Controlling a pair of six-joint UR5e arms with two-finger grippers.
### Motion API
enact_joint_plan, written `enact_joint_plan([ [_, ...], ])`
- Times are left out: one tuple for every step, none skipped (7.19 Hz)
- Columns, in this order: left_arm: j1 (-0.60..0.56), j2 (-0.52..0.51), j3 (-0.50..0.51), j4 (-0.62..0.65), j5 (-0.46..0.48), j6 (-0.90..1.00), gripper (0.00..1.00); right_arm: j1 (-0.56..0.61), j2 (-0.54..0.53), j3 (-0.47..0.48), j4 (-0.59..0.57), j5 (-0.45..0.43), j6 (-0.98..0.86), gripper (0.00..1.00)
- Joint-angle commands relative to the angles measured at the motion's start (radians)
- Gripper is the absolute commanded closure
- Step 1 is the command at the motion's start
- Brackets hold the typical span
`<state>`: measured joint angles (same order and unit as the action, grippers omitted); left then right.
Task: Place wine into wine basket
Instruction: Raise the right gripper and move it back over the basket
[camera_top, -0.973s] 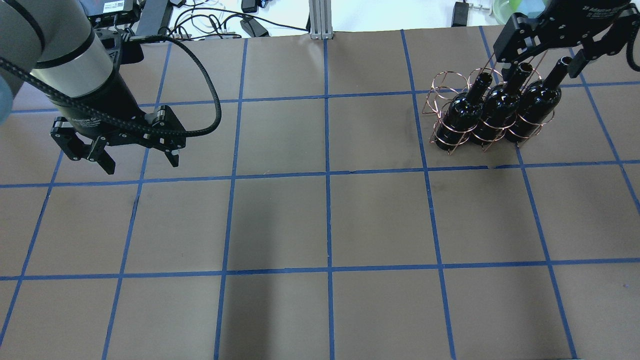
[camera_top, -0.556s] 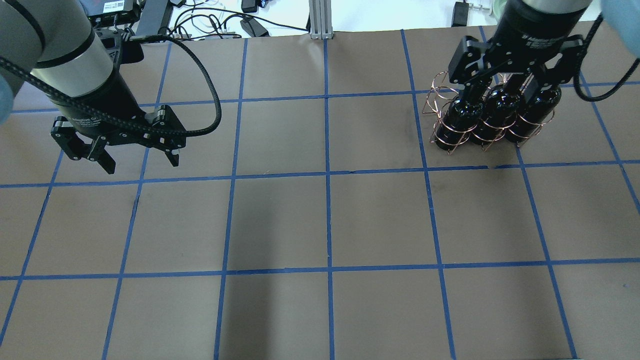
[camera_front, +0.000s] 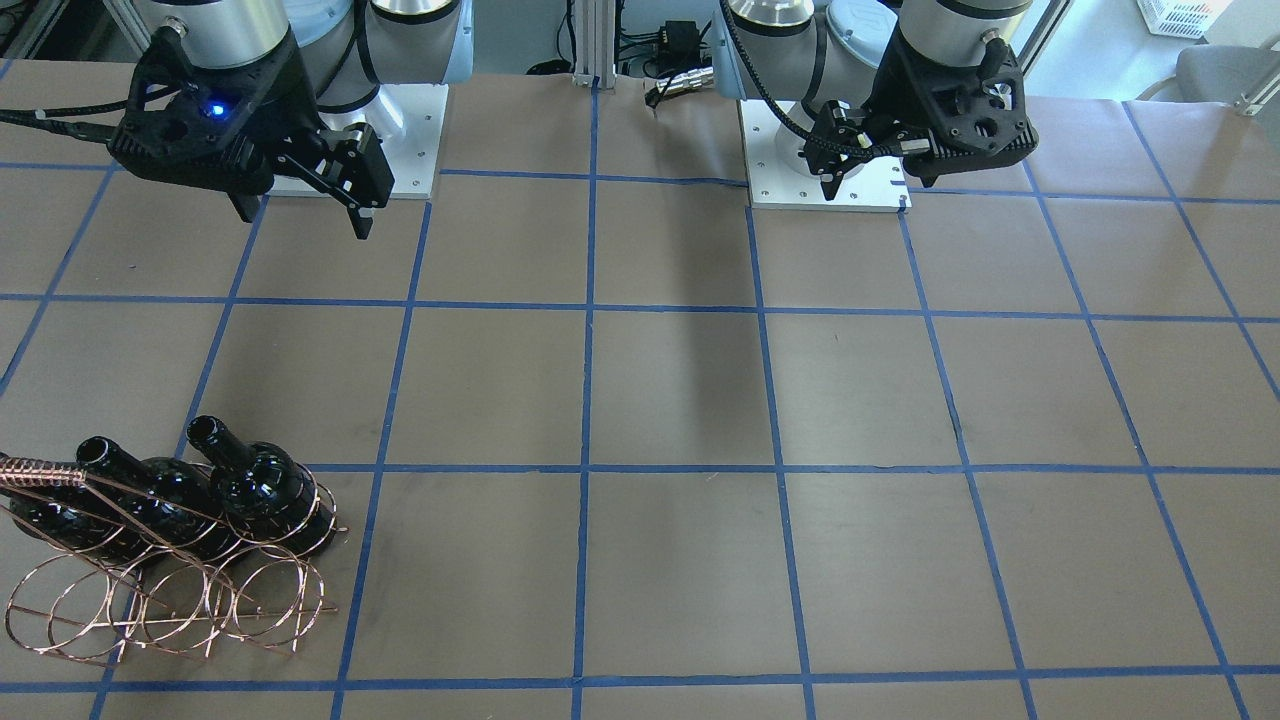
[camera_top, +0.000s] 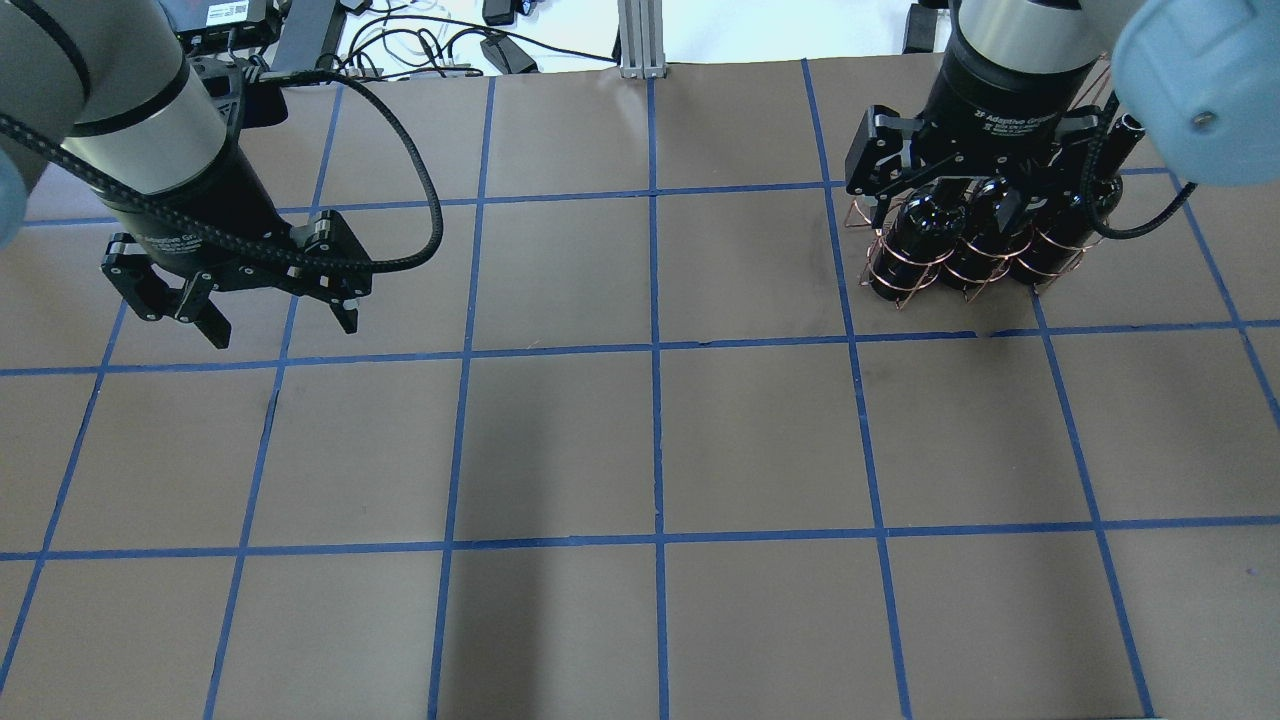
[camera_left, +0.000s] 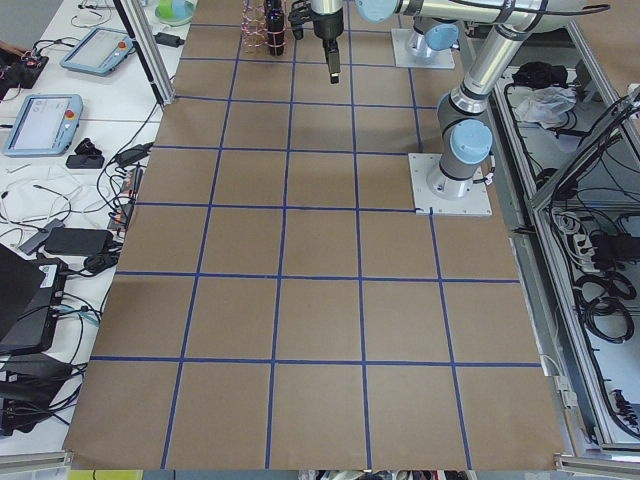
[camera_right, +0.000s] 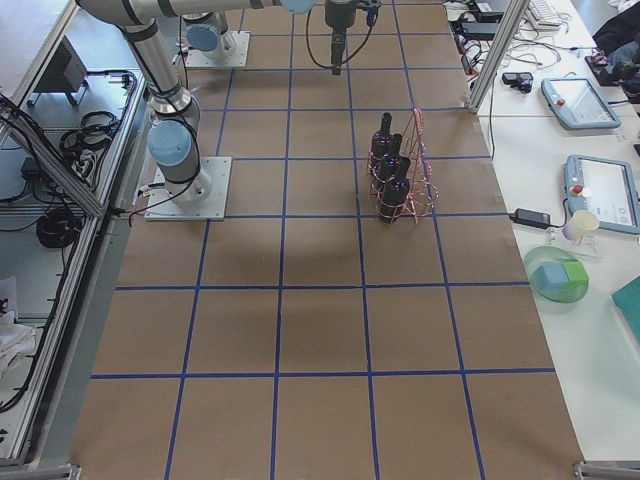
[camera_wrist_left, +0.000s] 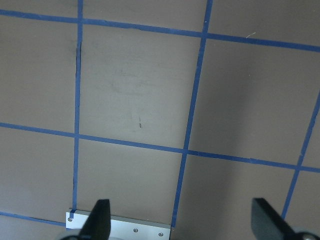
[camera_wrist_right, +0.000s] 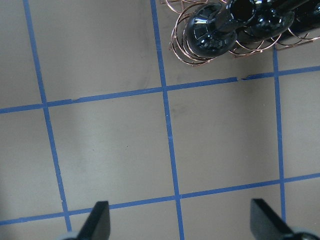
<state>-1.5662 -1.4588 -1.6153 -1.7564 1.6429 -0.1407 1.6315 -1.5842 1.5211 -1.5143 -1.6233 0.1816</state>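
Observation:
Three glossy black wine bottles (camera_top: 918, 246) stand side by side in the copper wire basket (camera_top: 893, 272) at the table's far right. They also show in the front view (camera_front: 262, 486), with the basket (camera_front: 170, 600) there, and at the top of the right wrist view (camera_wrist_right: 212, 31). My right gripper (camera_top: 948, 196) is open and empty. It hangs high above the table on the robot's side of the basket (camera_front: 303, 212) and hides the bottle necks from overhead. My left gripper (camera_top: 280, 325) is open and empty over bare table at the far left (camera_front: 875, 182).
The table (camera_top: 650, 440) is brown paper with a blue tape grid. Cables and power bricks (camera_top: 480, 45) lie beyond its far edge. A metal post (camera_top: 640, 40) stands at the far middle. The arm base plates (camera_front: 825, 170) sit at the robot's edge.
My right gripper has swung from the far right corner leftward and back toward the robot, and now covers the bottle necks from overhead. The left arm, bottles and basket have not moved.

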Motion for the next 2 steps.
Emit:
enact_joint_plan([
  [0.0,0.0,-0.001,0.0,0.0,0.001,0.0,0.001,0.001,0.001,0.0,0.0,-0.004,0.0],
  [0.0,0.0,-0.002,0.0,0.0,0.001,0.0,0.001,0.001,0.001,0.0,0.0,-0.004,0.0],
])
